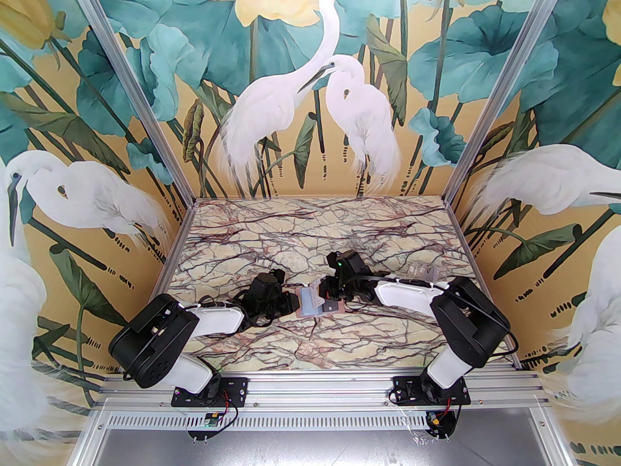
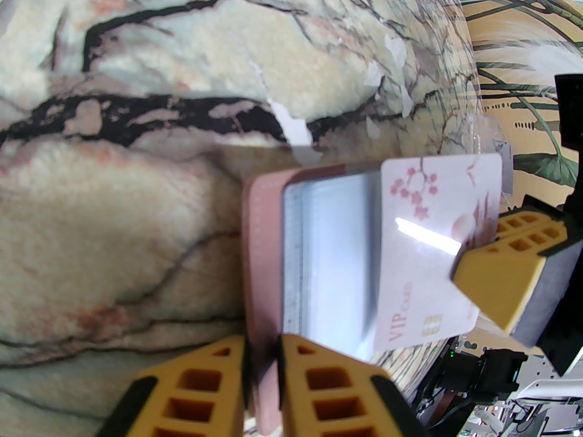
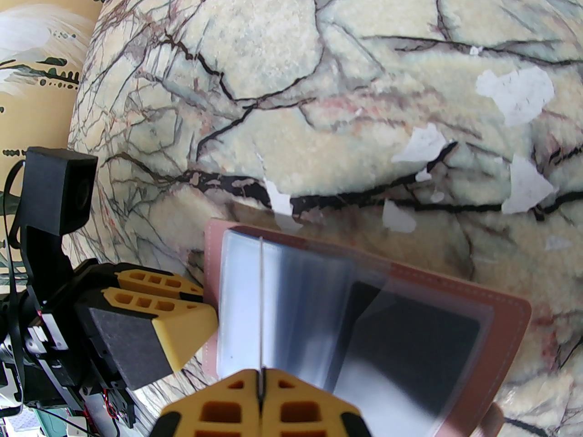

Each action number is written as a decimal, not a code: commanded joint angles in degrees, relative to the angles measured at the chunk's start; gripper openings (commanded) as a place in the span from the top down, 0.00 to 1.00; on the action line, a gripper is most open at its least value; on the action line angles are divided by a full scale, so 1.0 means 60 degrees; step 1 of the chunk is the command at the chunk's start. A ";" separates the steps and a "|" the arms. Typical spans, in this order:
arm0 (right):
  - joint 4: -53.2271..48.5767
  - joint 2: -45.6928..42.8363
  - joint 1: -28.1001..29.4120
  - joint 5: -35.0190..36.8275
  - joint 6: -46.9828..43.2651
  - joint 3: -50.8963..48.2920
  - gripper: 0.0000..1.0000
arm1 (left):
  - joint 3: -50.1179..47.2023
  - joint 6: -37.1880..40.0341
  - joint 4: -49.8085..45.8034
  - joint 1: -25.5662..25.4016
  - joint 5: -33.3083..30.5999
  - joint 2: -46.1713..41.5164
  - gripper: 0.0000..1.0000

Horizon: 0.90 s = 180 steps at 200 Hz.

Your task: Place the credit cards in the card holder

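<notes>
The dusty-pink card holder [image 1: 306, 311] lies open on the marble table, its clear sleeves facing up. My left gripper [image 2: 263, 348] is shut on the holder's pink cover [image 2: 262, 244] at its left edge. My right gripper [image 3: 260, 376] is shut on a white credit card [image 2: 432, 244] with pink blossoms and "VIP CARD" print. That card stands on edge over the sleeves and looks like a thin line [image 3: 260, 298] in the right wrist view. Its leading edge meets the clear sleeves; how far in it sits I cannot tell. A dark card [image 3: 410, 335] lies inside a sleeve on the right half of the holder [image 3: 501, 317].
A clear plastic box [image 1: 424, 272] sits on the table behind my right arm. White scuffed patches [image 3: 514, 89] mark the marble surface beyond the holder. Painted walls close the table in on three sides.
</notes>
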 commanded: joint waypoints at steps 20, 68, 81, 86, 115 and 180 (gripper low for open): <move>-0.0398 -0.0160 0.0001 0.0518 0.0002 -0.0003 1.00 | -0.0131 -0.0084 -0.0143 0.0013 -0.0092 0.0326 0.80; -0.0443 -0.0299 -0.0009 0.0682 0.0005 -0.0147 1.00 | -0.0145 -0.0078 -0.0141 0.0013 -0.0088 0.0295 0.79; -0.0514 -0.0249 -0.0020 0.0680 -0.0010 -0.0130 1.00 | -0.0148 -0.0078 -0.0141 0.0012 -0.0076 0.0316 0.80; -0.0547 -0.0234 -0.0010 0.0698 -0.0003 -0.0138 1.00 | -0.0133 -0.0077 -0.0141 0.0020 -0.0077 0.0318 0.80; -0.0470 -0.0293 -0.0023 0.0702 0.0053 -0.0243 1.00 | -0.0145 -0.0069 -0.0143 0.0012 -0.0085 0.0313 0.80; -0.0370 -0.0321 -0.0012 0.0644 0.0105 -0.0265 1.00 | -0.0135 -0.0069 -0.0135 0.0016 -0.0062 0.0346 0.80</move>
